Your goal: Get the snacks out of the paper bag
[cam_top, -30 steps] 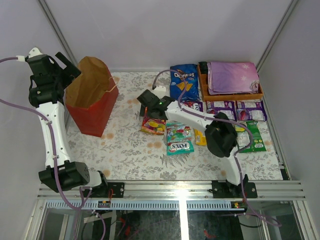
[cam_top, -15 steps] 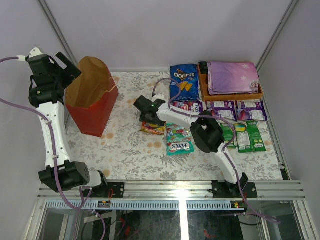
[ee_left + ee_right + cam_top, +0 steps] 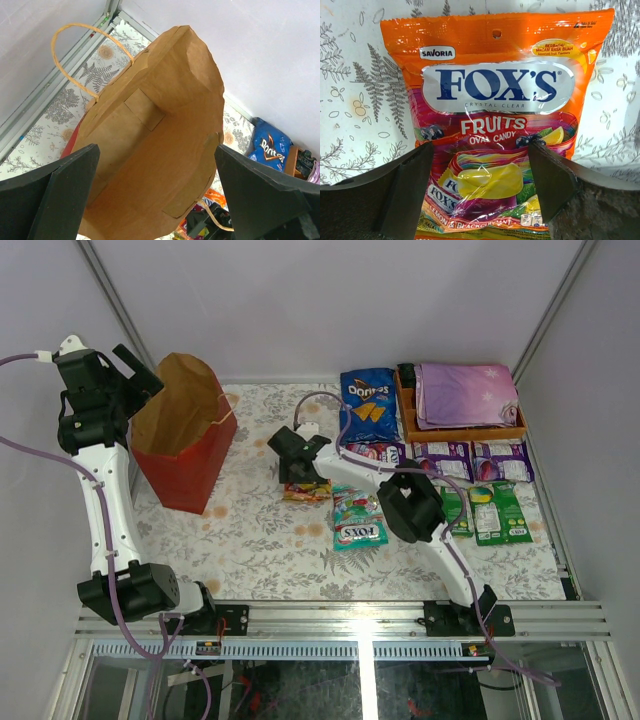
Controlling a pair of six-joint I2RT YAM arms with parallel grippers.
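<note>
Above: the paper bag (image 3: pixel 185 445) stands at the left, the left gripper (image 3: pixel 122 375) above its mouth; the candy pack (image 3: pixel 307 493) lies flat beneath the right gripper (image 3: pixel 298 468).

Left wrist: fingers (image 3: pixel 50 195) wide apart; the bag's inside shows no snack.

Right wrist: fingers (image 3: pixel 385 200) spread astride the pack. It seems best to rise straight up without dragging it.

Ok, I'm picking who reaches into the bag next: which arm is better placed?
Left. The left end effector hangs open over the paper bag; the right end effector is away over the candy pack.
</note>
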